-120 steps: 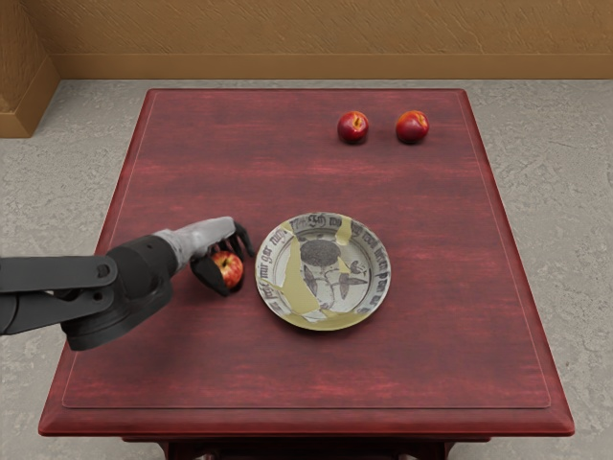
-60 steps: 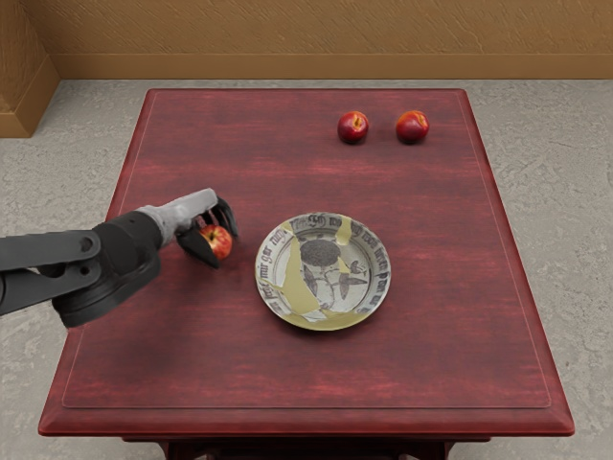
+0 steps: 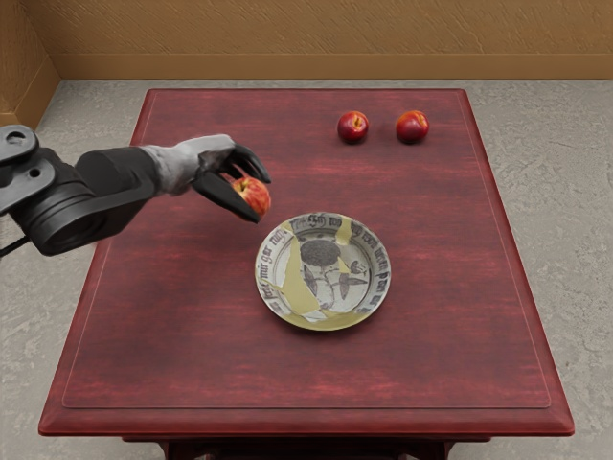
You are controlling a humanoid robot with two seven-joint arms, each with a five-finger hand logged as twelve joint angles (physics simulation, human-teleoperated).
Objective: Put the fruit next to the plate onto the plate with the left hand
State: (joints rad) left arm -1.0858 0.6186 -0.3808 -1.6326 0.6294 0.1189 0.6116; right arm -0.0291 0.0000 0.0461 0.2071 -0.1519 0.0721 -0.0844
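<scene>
The main risk is a drop before the plate (image 3: 270, 251). The fruit (image 3: 253, 195) sits at the tips of the dark fingers, with much of its red skin showing on the right side, so the grip looks shallow to me. A quick swing could let it slip onto the desk (image 3: 192, 335) and roll. An early release, or one from too high, could also make it bounce off the rim.

The left robot hand (image 3: 235, 177) is closed around the fruit, which seems to be off the desk, just to the far left of the plate and not over it. The arm comes in from the left edge, with the forearm stretched toward the right. Two other red fruits (image 3: 352, 126) lie well apart at the far right.
</scene>
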